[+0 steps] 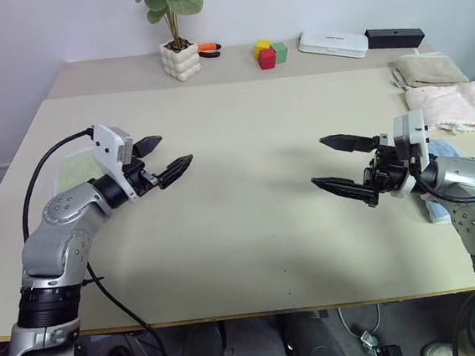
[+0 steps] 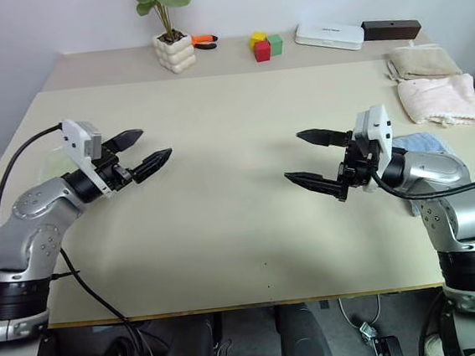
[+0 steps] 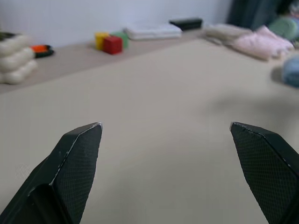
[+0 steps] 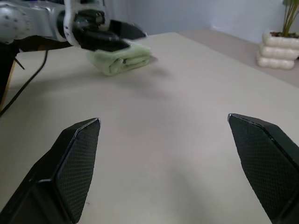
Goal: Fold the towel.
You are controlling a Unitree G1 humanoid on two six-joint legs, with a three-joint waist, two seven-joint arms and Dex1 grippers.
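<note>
At the left edge of the bench [image 1: 253, 252], one green towel [image 4: 122, 58] lies folded into a bundle just behind the left claw [image 1: 168, 158], which hovers spread wide with nothing in it. Along the back edge stand one potted plant [image 1: 176, 32], three small blocks [image 1: 268, 53], one white box [image 1: 333, 43] and one black box [image 1: 395, 37]. On the right, the right claw [image 1: 334, 163] hovers equally wide and empty, with one beige towel [image 1: 429, 69] and one pink towel [image 1: 449, 105] folded beyond it and one blue cloth [image 2: 419, 145] beside its arm.
</note>
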